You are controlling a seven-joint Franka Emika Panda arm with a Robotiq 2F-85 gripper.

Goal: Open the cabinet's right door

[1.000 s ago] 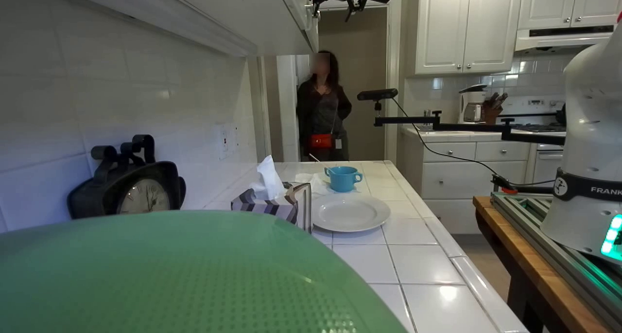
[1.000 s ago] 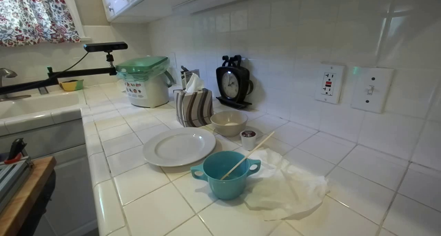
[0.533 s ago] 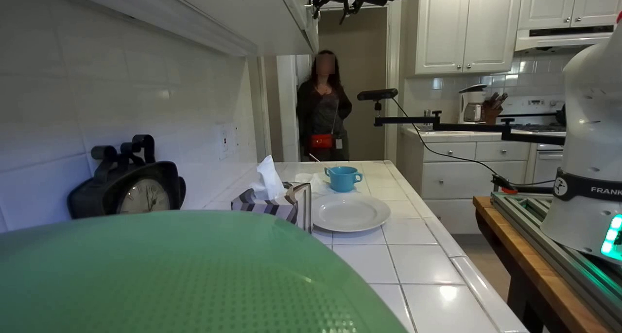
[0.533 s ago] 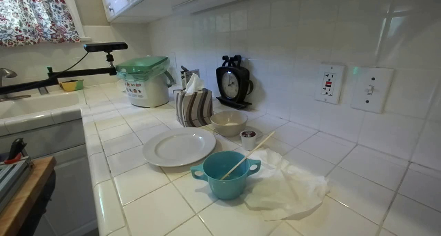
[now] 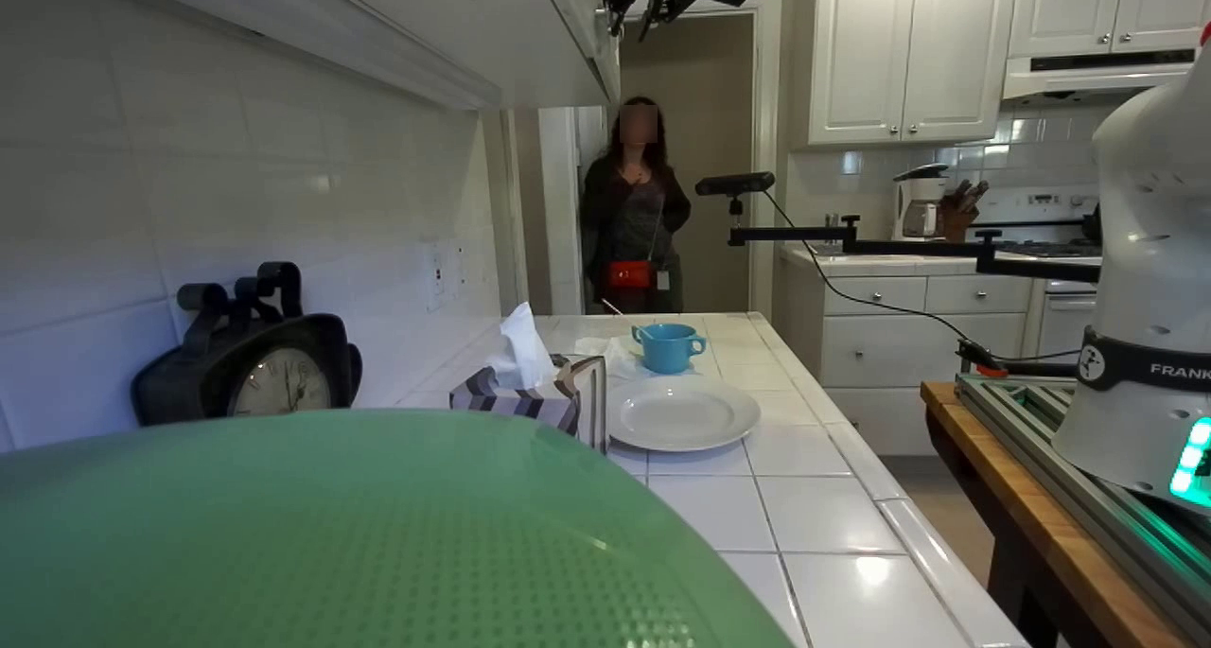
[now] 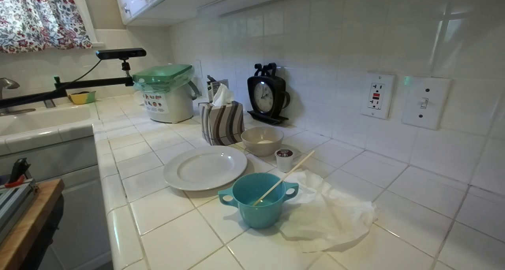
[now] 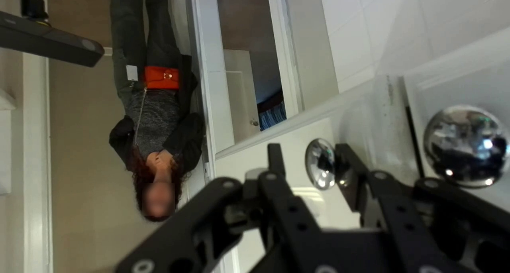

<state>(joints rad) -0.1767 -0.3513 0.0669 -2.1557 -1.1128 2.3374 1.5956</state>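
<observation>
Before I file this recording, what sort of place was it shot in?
A kitchen, probably in a home: there is a sink, a coffee maker and a stove.

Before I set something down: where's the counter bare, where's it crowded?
In an exterior view, bare tile lies between plate and counter edge, between plate and bin, and between napkin and wall below the outlet. Crowded: tissue box, bowl, pod and mug cluster near the plate.
</observation>
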